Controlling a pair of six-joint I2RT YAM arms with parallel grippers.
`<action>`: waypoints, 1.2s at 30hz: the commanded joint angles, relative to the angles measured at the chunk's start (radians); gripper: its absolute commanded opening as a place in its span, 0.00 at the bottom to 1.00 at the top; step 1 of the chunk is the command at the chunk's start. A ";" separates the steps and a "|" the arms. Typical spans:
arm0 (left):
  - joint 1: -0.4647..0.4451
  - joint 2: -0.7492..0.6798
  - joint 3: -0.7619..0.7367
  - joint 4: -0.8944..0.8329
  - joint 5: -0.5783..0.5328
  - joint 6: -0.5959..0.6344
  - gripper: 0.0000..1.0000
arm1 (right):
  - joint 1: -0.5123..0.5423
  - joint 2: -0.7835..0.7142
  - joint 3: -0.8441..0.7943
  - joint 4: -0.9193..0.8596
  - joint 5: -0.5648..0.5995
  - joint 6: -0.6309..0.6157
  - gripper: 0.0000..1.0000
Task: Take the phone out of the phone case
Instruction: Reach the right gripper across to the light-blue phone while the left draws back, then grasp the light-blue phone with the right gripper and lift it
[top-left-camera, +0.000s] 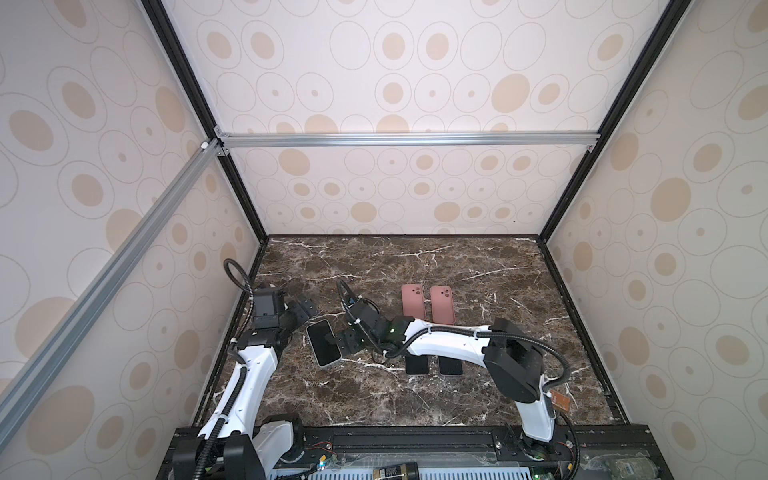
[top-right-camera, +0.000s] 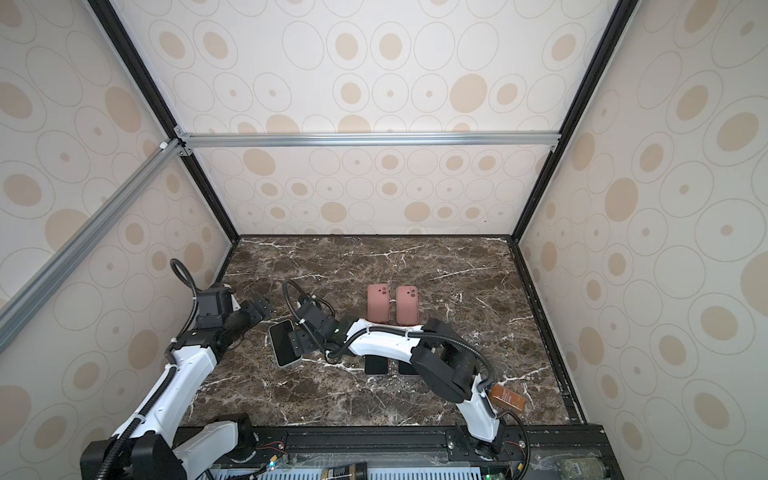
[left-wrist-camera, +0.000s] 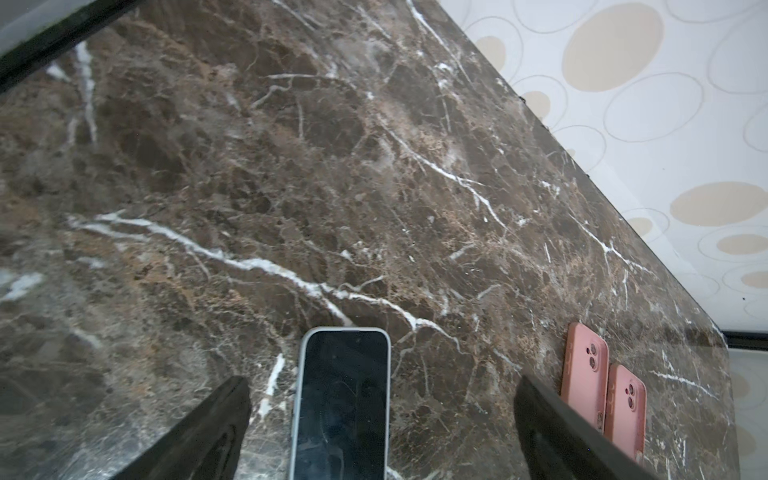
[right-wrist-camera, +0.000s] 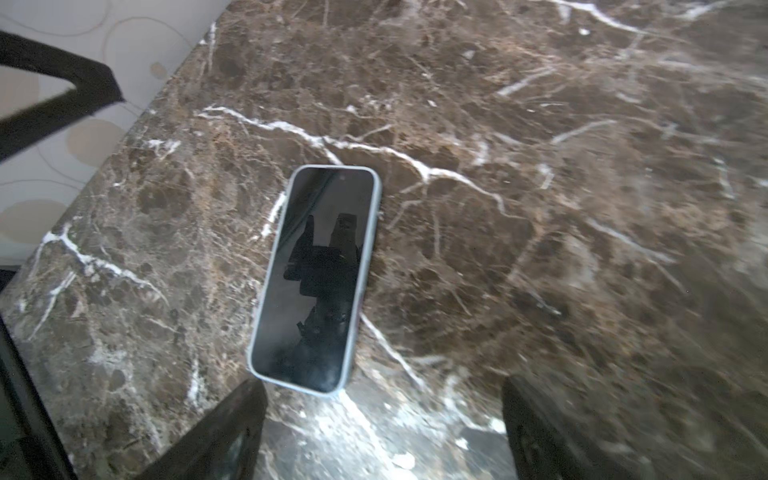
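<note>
Lower left in a top view, the left gripper (top-left-camera: 311, 309) gapes empty near the table's (top-left-camera: 457, 266) left edge. Just right, the phone (top-left-camera: 321, 347) lies flat in its pale case (right-wrist-camera: 334, 167), with the right gripper (top-left-camera: 338, 341) spread wide at its right side. Bare marble lies beyond, and two pink cases (top-left-camera: 413, 304) sit at centre.

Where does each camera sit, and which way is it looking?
Top views: overhead, looking down on the table; left arm and right arm show.
Left wrist: on the left arm, facing phone and pink cases past the open left gripper.
Right wrist: on the right arm, facing the phone past the open right gripper.
Shared by all: the phone.
</note>
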 joint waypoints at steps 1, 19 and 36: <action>0.081 -0.017 -0.017 0.016 0.140 0.034 0.99 | 0.033 0.090 0.123 -0.114 -0.005 0.007 0.92; 0.290 -0.021 -0.036 -0.005 0.270 0.092 0.99 | 0.072 0.412 0.598 -0.406 -0.004 -0.023 0.92; 0.297 -0.015 -0.038 -0.005 0.266 0.098 0.99 | 0.085 0.531 0.788 -0.561 0.016 -0.044 0.93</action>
